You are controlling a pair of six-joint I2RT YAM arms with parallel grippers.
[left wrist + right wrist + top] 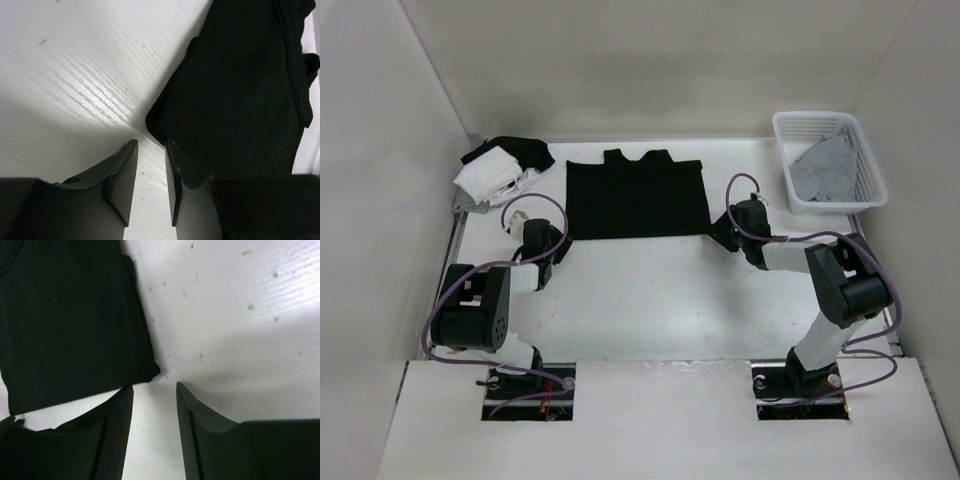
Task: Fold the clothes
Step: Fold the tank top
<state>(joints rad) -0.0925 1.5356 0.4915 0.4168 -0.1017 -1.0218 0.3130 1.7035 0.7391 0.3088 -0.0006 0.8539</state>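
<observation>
White bench (650,300): black clothes (635,200) spread flat; I see left claw (151,145) and right claw (155,386) both released, at its near corners.

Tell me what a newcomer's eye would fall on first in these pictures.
The black garment, spread flat across the far middle of the white table, stands out first. The left claw and right claw each sit open at one of its near corners, gripping nothing. A white basket holding a grey garment stands at the far right, and a white-and-black pile lies at the far left.
</observation>
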